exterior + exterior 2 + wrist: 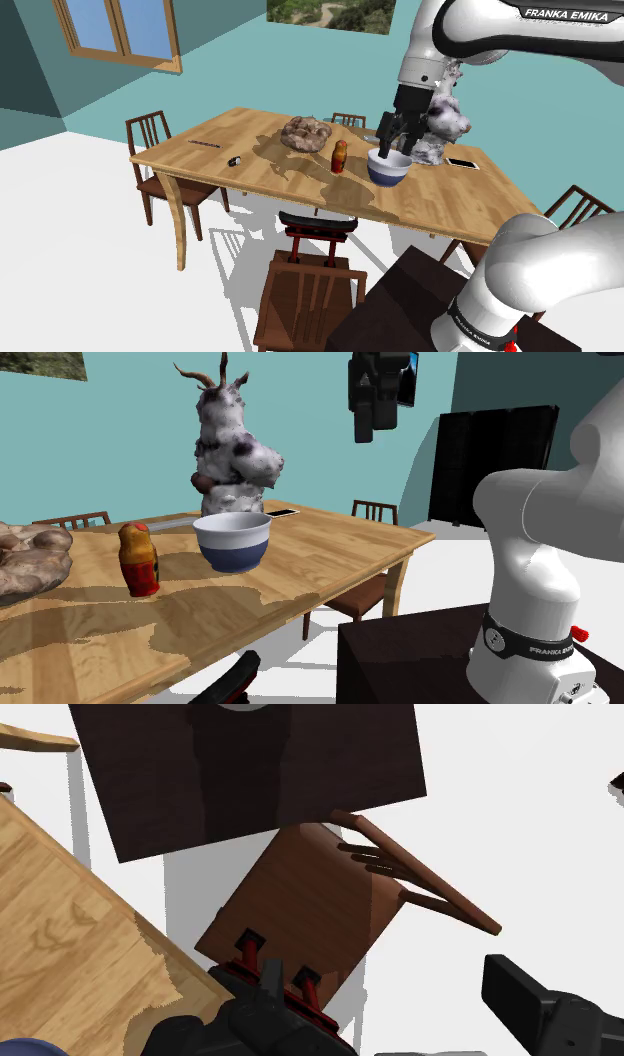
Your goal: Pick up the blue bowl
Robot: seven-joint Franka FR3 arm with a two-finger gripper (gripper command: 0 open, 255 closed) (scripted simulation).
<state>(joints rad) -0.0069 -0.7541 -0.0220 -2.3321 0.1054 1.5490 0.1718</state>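
Shoulder view shows the spread, empty end effector (395, 143) hanging above the blue bowl (389, 170).

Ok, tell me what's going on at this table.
The white arm's black gripper hangs open above the wooden table, clear of the bowl. The bowl, white-rimmed and blue below, sits upright on the table and is not held. A goat figurine and a red nesting doll stand close by.

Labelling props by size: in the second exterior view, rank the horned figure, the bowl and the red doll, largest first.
1. horned figure, largest though farthest back
2. bowl
3. red doll, narrower than the bowl
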